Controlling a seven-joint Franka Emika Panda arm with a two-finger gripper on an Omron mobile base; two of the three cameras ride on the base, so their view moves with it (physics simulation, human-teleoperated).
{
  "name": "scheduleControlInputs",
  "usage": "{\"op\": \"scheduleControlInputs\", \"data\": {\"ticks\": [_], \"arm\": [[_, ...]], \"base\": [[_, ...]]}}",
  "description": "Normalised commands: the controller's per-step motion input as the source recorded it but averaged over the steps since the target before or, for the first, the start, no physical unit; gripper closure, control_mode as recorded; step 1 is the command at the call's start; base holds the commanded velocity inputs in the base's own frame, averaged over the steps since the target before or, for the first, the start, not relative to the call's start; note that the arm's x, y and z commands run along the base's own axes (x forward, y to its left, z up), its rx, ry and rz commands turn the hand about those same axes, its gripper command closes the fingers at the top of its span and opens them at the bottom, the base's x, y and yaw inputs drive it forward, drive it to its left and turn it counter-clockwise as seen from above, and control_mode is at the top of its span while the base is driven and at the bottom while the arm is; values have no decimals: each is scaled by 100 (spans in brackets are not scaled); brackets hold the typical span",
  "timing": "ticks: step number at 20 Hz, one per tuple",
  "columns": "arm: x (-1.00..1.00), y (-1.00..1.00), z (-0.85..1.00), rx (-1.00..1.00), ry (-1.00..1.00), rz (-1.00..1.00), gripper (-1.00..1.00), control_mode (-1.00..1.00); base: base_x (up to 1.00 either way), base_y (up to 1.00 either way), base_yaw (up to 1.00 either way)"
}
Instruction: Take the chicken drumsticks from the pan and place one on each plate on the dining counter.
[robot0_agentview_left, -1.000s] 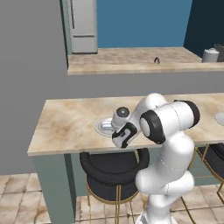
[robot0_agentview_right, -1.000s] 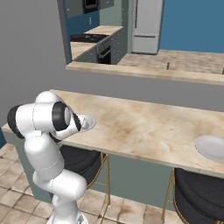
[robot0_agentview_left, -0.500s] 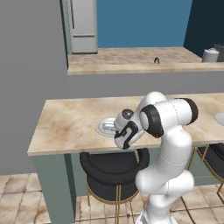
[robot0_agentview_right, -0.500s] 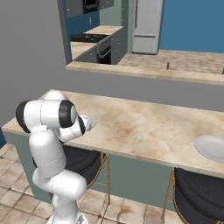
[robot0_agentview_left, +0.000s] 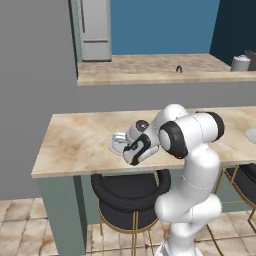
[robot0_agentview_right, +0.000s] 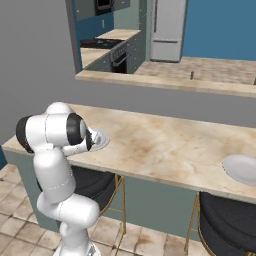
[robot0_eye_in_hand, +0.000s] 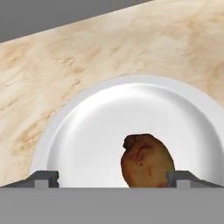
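In the hand view the gripper (robot0_eye_in_hand: 112, 177) stands wide, its two dark fingertips (robot0_eye_in_hand: 43, 178) spread far apart at the bottom edge, and between them lies a chicken drumstick (robot0_eye_in_hand: 146, 161), loose on the near plate (robot0_eye_in_hand: 83, 131) and toward the right-hand tip rather than centred. Nothing is pinched. The drumstick looks small, light and lumpy, with a glazed reddish-brown skin that would likely be slick; a grip across its thick rounded middle should hold better than one on the tapering end, and only gentle pressure seems called for, since soft meat would deform. From the left base view the gripper (robot0_agentview_left: 136, 148) hangs just over that plate (robot0_agentview_left: 118, 143) near the front edge of the dining counter (robot0_agentview_left: 80, 145). Farther along the counter, well apart, the second plate (robot0_agentview_right: 242, 168) sits with no drumstick visible on it, so one delivery appears done and the other remains.
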Motion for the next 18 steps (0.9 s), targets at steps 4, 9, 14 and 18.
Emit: {"op": "scheduleControlInputs", "data": {"ticks": [4,9,14,18], "arm": [[2,-3,100,8,19,8,-100,-100],[-37,-30,100,7,19,9,-100,-100],[-25,-75,100,14,18,3,-100,-100],[0,-66,100,7,29,-4,-100,-100]], "base": [[0,0,0],[0,0,0],[0,0,0],[0,0,0]]}}
